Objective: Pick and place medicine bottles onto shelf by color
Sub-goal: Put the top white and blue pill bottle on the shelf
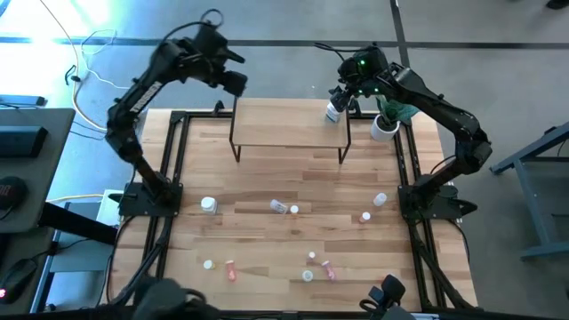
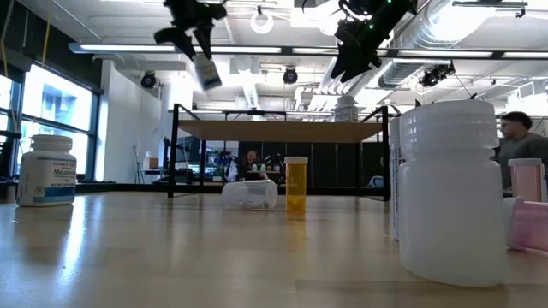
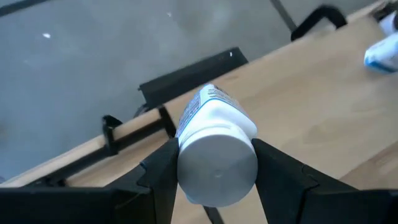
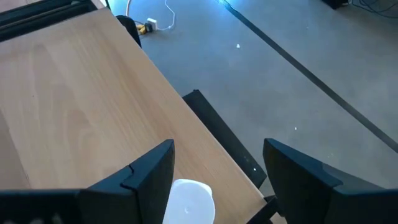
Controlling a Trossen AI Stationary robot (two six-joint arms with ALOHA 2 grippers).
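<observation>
Left gripper (image 3: 214, 171) pinches a white medicine bottle (image 3: 214, 143) above the shelf's (image 1: 284, 124) left end, while right gripper's (image 4: 214, 171) fingers sit spread over another.

- Your wooden table (image 1: 267, 244) carries the shelf (image 1: 289, 124) at its far edge.
- A white plant pot (image 1: 384, 128) sits right of it.
- Small medicine bottles (image 1: 283, 207) lie scattered across the near half.

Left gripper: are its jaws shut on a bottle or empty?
Shut on one: the left gripper clamps a white bottle between its jaws, above the shelf's left end.
</observation>
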